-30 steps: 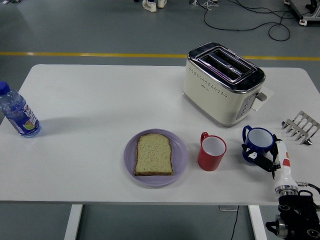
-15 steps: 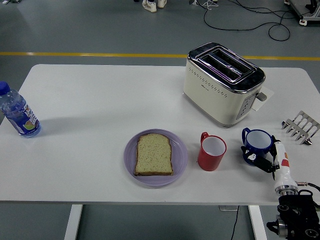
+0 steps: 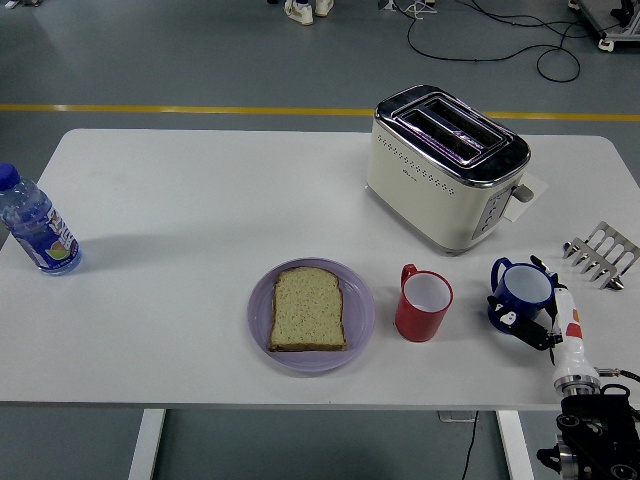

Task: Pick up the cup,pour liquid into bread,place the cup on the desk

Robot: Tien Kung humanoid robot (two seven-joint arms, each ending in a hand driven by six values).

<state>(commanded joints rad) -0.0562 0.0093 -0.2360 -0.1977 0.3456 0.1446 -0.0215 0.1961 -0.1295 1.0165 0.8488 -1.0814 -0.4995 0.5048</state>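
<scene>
Head view: white desk (image 3: 200,200) carries all items; no brand text legible; water bottle (image 3: 36,228) at left edge bears a blue-and-yellow label, print too small to read; cream two-slot toaster (image 3: 446,166) at far right-centre, marking on its side not legible. Right hand (image 3: 540,322) enters from lower right corner, wrist and forearm partly cut off by frame bottom; fingers wrapped around the blue cup (image 3: 520,295), holding it at the desk's right near side; whether the cup base touches the desk cannot be told. Blue cup upright, mouth up, handle toward the left. Red mug (image 3: 424,302) upright between blue cup and purple plate (image 3: 311,316); bread slice (image 3: 309,309) flat on plate; metal toast rack (image 3: 602,255) at right edge.
</scene>
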